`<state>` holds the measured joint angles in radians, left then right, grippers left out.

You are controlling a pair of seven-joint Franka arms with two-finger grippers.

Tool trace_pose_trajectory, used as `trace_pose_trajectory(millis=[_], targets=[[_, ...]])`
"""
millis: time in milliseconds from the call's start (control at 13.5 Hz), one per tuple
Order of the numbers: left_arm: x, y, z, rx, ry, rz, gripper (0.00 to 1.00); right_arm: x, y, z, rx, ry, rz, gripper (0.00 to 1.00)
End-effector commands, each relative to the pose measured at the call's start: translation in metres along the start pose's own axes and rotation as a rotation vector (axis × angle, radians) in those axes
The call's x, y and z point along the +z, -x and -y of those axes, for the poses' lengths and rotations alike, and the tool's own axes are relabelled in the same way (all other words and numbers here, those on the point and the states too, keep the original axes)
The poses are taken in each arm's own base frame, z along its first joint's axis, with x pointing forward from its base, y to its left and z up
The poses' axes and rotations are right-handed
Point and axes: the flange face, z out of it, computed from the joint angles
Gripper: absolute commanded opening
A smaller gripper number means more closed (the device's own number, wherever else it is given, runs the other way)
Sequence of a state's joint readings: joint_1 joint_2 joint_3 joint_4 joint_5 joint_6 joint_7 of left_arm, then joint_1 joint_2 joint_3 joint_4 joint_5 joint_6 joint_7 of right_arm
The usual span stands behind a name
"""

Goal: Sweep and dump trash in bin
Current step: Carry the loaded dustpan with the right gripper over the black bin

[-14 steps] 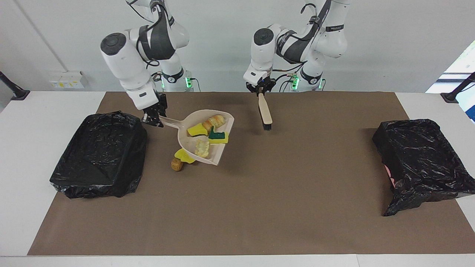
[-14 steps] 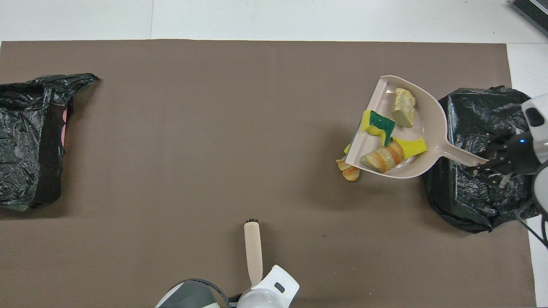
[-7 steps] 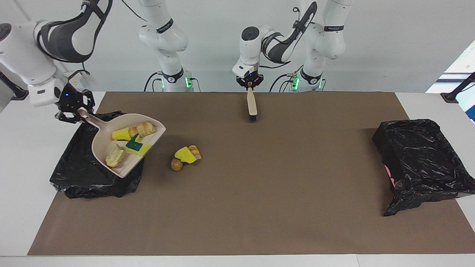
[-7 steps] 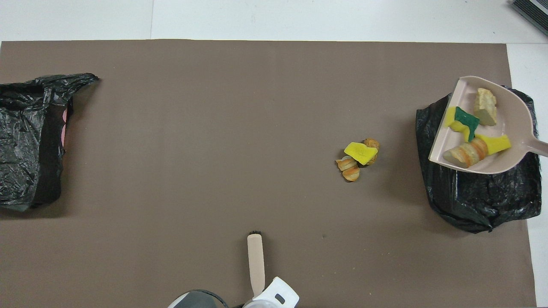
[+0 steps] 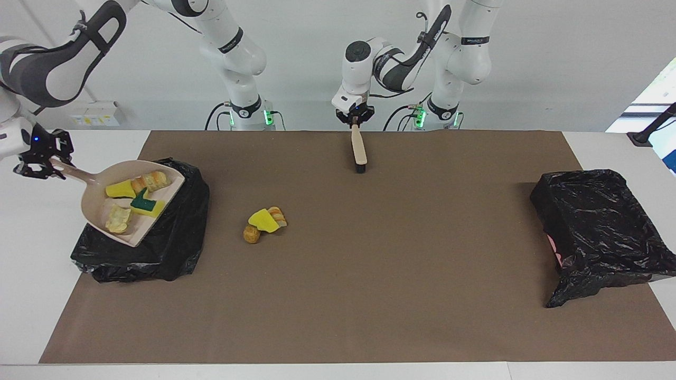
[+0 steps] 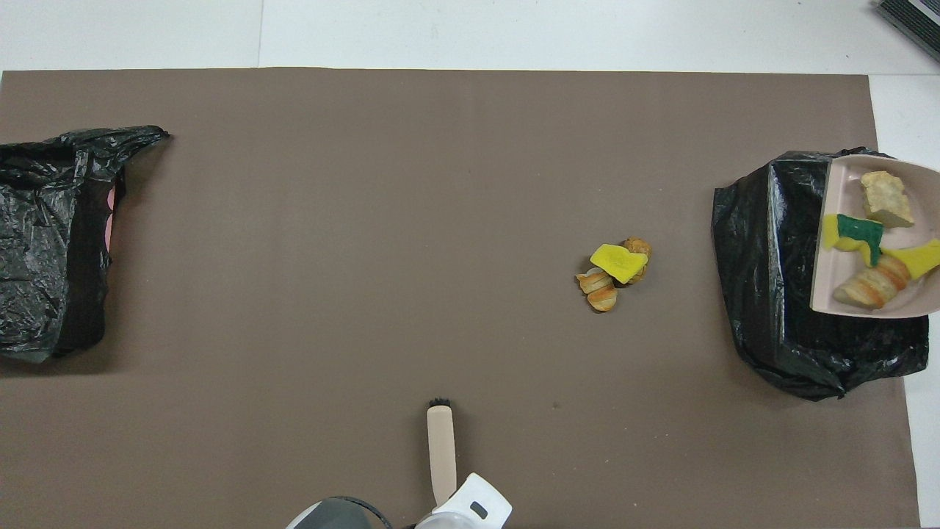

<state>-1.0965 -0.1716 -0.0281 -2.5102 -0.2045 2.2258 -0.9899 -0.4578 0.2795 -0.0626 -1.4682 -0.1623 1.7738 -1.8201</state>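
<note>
Four scraps of trash ride in the dustpan: two yellow sponge pieces, one green-backed, a pale crumbly chunk and a striped bread lump. The pan now hangs over the black-lined bin at the right arm's end of the table. A second ago it was held up over the mat beside the bin; since then it has been carried across, so the load is positioned for dumping but not yet tipped. The right gripper is clamped on the dustpan handle, out past the bin's outer edge.

Three scraps remain in a heap on the brown mat: a yellow sponge piece, a bread lump and a small brown lump, between the bin and the table's middle. They were left when the pan rose, so a second sweep appears necessary.

The left gripper holds the brush by its handle, bristles down, over the mat's edge nearest the robots; it has drawn back slightly and waits. A second black-lined bin sits unused at the left arm's end.
</note>
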Motion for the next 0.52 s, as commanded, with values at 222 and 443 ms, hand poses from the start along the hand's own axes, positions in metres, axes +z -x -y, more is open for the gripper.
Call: trace_pose_trajectory(millis=[222, 443], targets=[[-0.006, -0.043, 0.008, 0.023, 0.037, 0.002, 1.00, -0.013, 0.014, -0.020, -0.254, 0.142, 0.165, 0.00], [-0.063, -0.107, 0.019, 0.059, 0.100, -0.061, 1.00, -0.006, 0.005, -0.027, -0.391, 0.175, 0.230, 0.00]])
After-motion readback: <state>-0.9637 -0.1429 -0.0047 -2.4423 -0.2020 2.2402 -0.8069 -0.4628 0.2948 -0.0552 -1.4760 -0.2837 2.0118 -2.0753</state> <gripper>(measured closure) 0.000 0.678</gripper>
